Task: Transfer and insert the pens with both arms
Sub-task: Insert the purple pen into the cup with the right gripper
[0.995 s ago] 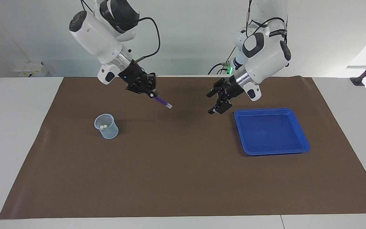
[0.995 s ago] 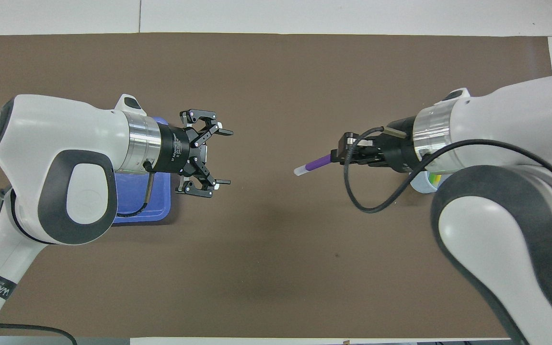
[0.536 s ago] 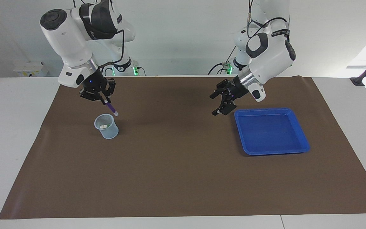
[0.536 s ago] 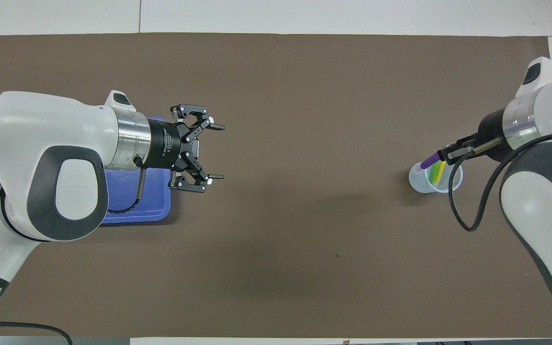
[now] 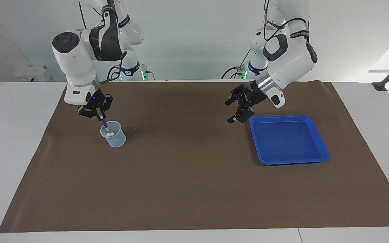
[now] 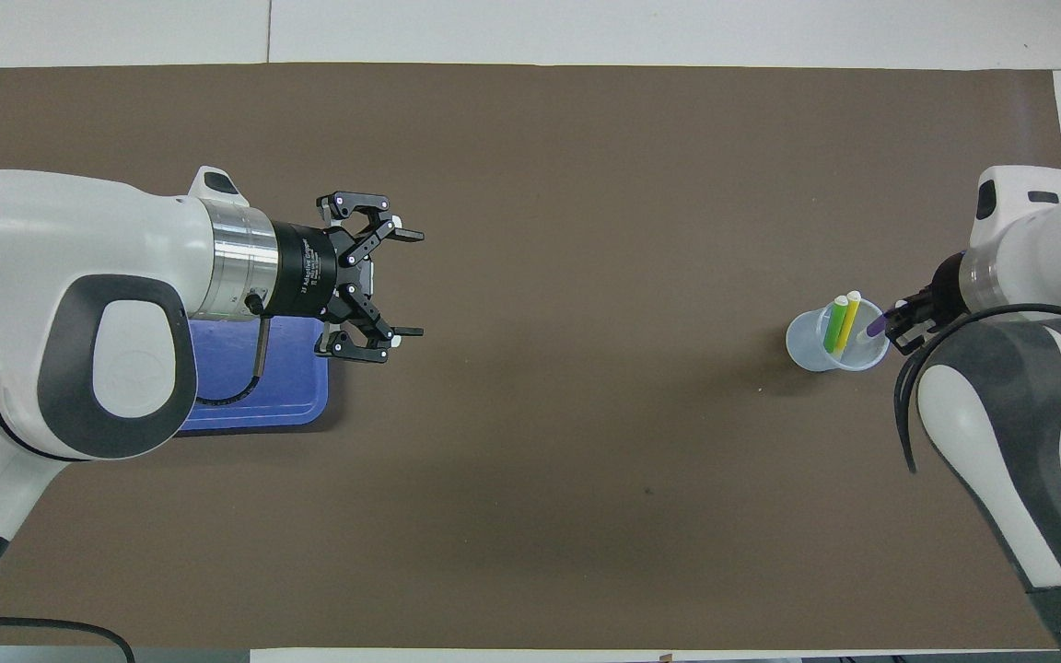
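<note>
Two pens, green (image 6: 833, 324) and yellow (image 6: 848, 318), already stand in the cup (image 5: 113, 134). Right gripper (image 5: 100, 117), fingers clamped on the purple pen (image 5: 104, 123), holds it steeply tilted, tip entering the cup. Left gripper (image 5: 237, 108) waits, fingers spread and empty, beside the blue tray (image 5: 288, 161).

A plain brown mat (image 5: 194, 175) covers the white bench (image 5: 15, 141). The tray (image 5: 319, 148) is solid blue. The cup (image 5: 115, 139) is pale, translucent bluish. In it stand a green pen (image 6: 833, 324) and a yellow pen (image 6: 849, 318), both with whitish caps. The purple pen (image 5: 104, 123) hangs from the black right tool (image 5: 100, 117). The left tool (image 6: 406, 284) is black too, on a white arm (image 6: 79, 304) with dark grey panels and a silver wrist ring.
</note>
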Motion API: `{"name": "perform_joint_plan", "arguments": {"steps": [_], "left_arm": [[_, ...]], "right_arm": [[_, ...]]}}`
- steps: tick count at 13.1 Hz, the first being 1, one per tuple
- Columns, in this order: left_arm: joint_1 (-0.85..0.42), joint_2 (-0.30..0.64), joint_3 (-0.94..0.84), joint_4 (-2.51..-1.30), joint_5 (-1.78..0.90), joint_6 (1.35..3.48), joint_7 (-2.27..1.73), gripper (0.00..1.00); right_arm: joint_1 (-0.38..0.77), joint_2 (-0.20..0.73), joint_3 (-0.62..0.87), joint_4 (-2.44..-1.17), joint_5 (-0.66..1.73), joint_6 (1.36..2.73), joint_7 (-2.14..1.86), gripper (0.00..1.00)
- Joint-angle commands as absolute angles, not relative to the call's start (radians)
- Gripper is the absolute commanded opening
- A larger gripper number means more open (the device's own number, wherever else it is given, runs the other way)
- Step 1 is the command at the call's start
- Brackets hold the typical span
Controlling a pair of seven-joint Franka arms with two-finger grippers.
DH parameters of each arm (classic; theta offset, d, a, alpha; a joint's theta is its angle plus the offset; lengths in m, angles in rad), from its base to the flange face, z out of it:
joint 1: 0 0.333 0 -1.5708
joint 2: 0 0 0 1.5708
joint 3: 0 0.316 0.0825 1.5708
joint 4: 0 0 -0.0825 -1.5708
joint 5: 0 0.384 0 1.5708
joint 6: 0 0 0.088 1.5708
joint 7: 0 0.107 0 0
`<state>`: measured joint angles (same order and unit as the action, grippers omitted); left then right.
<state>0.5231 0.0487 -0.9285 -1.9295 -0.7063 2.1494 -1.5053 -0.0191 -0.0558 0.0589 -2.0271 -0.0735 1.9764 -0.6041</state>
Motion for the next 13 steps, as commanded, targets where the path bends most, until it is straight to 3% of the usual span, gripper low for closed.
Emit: {"name": "perform_joint_plan", "arguments": {"steps": [1, 7, 8, 9, 10, 13], "left_arm": [[0.512, 0.012, -0.898, -1.939, -0.721, 2.151, -1.489, 1.00], [0.129, 0.008, -0.459, -1.921, -0.548, 2.111, -1.407, 1.00], [0.068, 0.006, -0.374, -1.919, -0.501, 2.086, -1.361, 1.00], [0.013, 0.006, -0.309, -1.916, -0.455, 2.063, -1.304, 1.00], [-0.033, 0.005, -0.243, -1.908, -0.396, 2.028, -1.233, 1.00], [-0.148, -0.003, -0.062, -1.881, -0.270, 1.924, -0.934, 1.00]], "right_arm": [[-0.025, -0.092, 0.072, -2.109, -0.097, 2.040, -0.632, 0.00], [-0.020, -0.087, 0.071, -2.189, -0.100, 2.187, -0.713, 0.02], [-0.018, -0.089, 0.072, -2.189, -0.100, 2.184, -0.713, 0.12], [-0.018, -0.089, 0.072, -2.189, -0.100, 2.181, -0.713, 0.53], [-0.020, -0.086, 0.072, -2.184, -0.100, 2.177, -0.709, 1.00], [-0.021, -0.089, 0.072, -2.104, -0.095, 2.104, -0.707, 1.00]]}}
